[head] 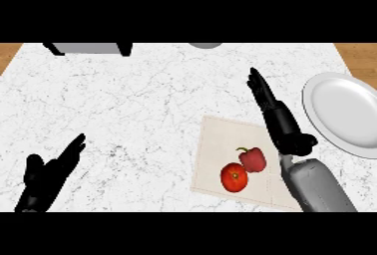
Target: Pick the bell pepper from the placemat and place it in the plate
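A red bell pepper (pixel 253 159) with a green stem lies on the beige placemat (pixel 221 137), touching a red tomato (pixel 234 177) just below and left of it. A white plate (pixel 346 114) sits at the counter's right edge. My right hand (pixel 283 122) is stretched out flat over the placemat's right side, fingers straight and pointing away, just right of and above the pepper, holding nothing. My left hand (pixel 48 177) rests open at the lower left, far from the placemat.
The white marble counter (pixel 132 99) spreads across the view. A grey appliance with black legs (pixel 88 48) stands at the back left, and a grey round object (pixel 206 45) peeks in at the back middle. Wood floor shows past both corners.
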You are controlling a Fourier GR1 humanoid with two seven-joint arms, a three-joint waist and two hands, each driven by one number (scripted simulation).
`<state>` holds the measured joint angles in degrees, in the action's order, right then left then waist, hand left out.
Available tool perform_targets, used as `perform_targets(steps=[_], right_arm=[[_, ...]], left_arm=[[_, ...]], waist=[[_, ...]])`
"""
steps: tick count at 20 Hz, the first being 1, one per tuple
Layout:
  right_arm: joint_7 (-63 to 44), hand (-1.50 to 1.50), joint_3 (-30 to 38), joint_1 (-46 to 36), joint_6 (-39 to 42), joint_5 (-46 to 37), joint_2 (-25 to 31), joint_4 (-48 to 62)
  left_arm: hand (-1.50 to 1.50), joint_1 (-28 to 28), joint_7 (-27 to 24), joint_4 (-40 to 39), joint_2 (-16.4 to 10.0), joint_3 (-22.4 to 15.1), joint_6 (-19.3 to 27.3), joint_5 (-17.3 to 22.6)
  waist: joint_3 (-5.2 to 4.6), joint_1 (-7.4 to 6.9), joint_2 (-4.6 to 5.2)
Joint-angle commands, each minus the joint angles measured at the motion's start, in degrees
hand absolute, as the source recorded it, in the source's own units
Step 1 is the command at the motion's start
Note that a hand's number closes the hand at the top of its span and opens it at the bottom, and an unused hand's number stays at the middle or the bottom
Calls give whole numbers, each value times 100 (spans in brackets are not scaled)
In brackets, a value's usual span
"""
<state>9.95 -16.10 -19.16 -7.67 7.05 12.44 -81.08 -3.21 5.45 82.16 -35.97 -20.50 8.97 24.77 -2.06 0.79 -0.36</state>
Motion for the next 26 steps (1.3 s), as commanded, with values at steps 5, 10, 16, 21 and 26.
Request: perform_targets(steps=[5, 10, 16, 21, 26], right_arm=[[-2049, -150, -465, 168, 1875, 1125, 238, 1510], [-2192, -150, -1468, -1052, 3548, -246, 1849, 1704], [-1867, -150, -1858, -2510, 4244, -1132, 1751, 2146], [-2366, -150, -1865, -3120, 4430, -1575, 1093, 2708], [-4200, -150, -1465, -3426, 5560, -582, 621, 2798]], left_arm=[[0, 1130, -889, 1092, -69, 190, -125, -465], [0, 1574, -973, 1365, 74, -51, -231, -674], [0, 1686, -933, 1198, 107, 173, -319, -624], [0, 1538, -986, 1228, 257, 264, -303, -864], [0, 1492, -926, 1229, 310, 360, -345, -891]], waist=[[206, -344, 237], [197, -481, 136], [207, -322, 80], [206, -217, 51], [199, -157, 23]])
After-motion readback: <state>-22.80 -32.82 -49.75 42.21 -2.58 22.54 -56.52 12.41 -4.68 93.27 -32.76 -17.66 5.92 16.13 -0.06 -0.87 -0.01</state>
